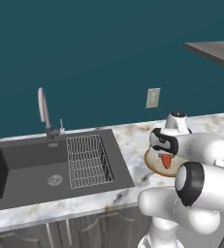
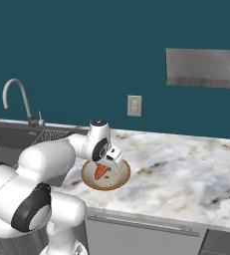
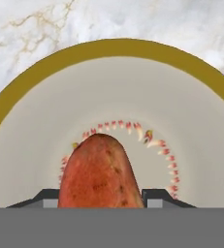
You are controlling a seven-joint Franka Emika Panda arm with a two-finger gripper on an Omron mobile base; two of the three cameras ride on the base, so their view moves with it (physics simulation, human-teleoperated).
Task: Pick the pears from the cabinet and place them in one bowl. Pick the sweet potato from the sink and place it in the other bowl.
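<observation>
Orange-red, dark-speckled sweet potato [image 3: 100, 173], blunt tapered tip toward the bowl's far rim

The arm [image 2: 47, 164] is glossy white, built of fat rounded segments with black bands at the joints. Its hand [image 1: 164, 141] is white with a dark panel, ending in two small dark finger tips [image 3: 157, 196].

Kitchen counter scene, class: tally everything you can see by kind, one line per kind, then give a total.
Bowls: 1, the tan-rimmed bowl
Sweet potatoes: 1, the sweet potato held in the claw above that bowl
Sinks: 1, the sink
Taps: 1, the tap
Wire racks: 1, the wire rack
Wall sockets: 1, the wall socket
Total: 6
</observation>
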